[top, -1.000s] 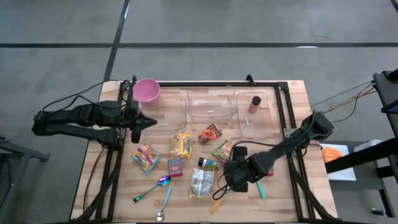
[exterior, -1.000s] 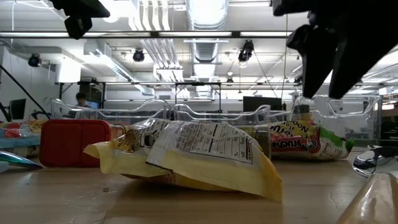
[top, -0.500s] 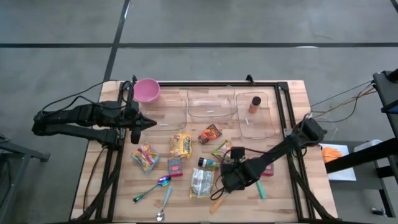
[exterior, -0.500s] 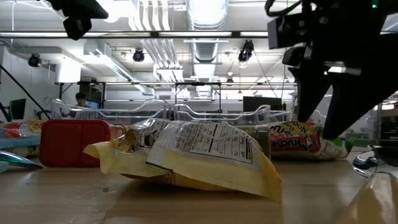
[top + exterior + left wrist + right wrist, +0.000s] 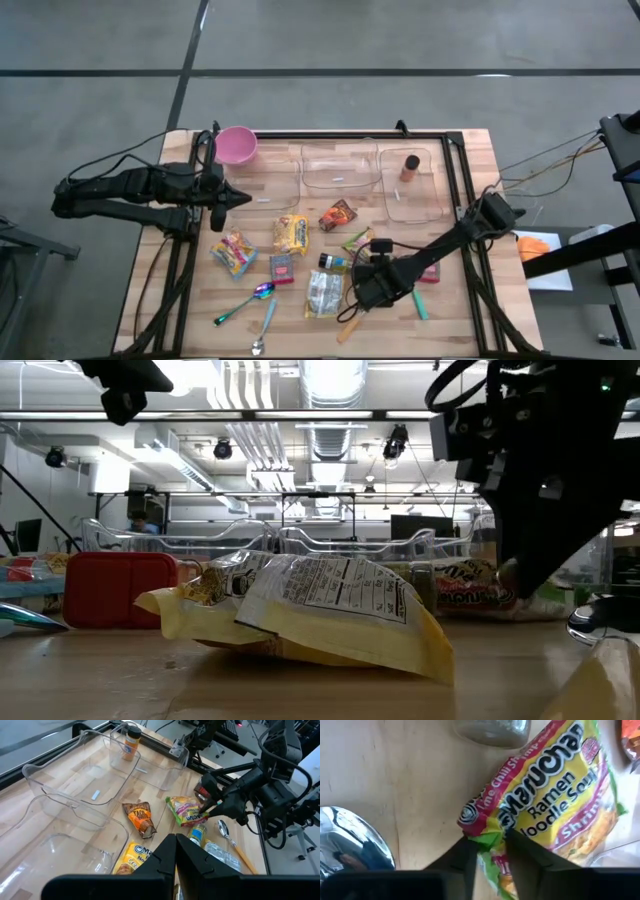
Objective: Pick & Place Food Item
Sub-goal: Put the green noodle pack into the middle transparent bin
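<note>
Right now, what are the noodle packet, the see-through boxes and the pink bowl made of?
The ramen packet, pinched at its edge by the right end effector, looks like thin glossy plastic film: it crinkles and carries printed lettering. The clear bins seem to be hard transparent plastic, since the wood shows through them. The pink bowl is probably matte plastic, though that is hard to tell from above.

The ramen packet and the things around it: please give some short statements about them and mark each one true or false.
1. The right hand pinches an edge of the ramen packet. True.
2. The orange-lidded jar lies among the packets. False: it stands in a clear container.
3. The pink bowl sits at a table corner near the left arm. True.
4. The left hand holds a spoon. False: it is shut, holding nothing, beside the containers.
</note>
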Robot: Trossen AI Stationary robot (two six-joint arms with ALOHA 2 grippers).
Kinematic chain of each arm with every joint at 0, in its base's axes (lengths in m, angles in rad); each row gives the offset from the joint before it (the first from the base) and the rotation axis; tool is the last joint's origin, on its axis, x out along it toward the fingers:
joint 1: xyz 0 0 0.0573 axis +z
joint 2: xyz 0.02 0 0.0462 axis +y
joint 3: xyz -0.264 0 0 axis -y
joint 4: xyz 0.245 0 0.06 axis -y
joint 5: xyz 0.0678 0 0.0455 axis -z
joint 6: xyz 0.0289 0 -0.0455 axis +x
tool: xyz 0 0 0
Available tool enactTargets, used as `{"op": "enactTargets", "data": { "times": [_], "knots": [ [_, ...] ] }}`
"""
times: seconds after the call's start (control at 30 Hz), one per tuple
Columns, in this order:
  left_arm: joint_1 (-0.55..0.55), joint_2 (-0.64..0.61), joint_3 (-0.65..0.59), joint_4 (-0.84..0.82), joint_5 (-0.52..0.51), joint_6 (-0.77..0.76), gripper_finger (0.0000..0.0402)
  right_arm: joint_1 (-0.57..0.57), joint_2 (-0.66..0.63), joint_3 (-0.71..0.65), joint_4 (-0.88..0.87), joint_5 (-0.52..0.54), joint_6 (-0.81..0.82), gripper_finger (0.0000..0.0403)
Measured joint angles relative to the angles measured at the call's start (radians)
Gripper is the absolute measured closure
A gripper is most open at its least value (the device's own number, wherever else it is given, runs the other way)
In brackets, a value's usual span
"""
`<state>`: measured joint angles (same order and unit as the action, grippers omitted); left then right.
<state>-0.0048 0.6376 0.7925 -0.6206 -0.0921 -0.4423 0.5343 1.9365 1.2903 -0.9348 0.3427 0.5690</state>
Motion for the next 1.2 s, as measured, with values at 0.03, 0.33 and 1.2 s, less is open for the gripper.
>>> {"op": "enactTargets", "data": {
  "times": [0.03, 0.33, 1.2],
  "knots": [
    [0.000, 0.000, 0.000, -0.004, 0.000, 0.000, 0.0383, 0.000, -0.006, 0.000, 0.000, -0.006, 0.000, 0.0343],
    [0.000, 0.000, 0.000, -0.013, 0.004, 0.000, 0.0383, 0.000, -0.055, 0.010, 0.000, -0.031, 0.037, 0.0394],
    [0.000, -0.001, 0.000, -0.038, 0.008, 0.000, 0.0383, -0.044, -0.309, 0.226, -0.195, 0.192, 0.262, 0.0395]
  ]
}}
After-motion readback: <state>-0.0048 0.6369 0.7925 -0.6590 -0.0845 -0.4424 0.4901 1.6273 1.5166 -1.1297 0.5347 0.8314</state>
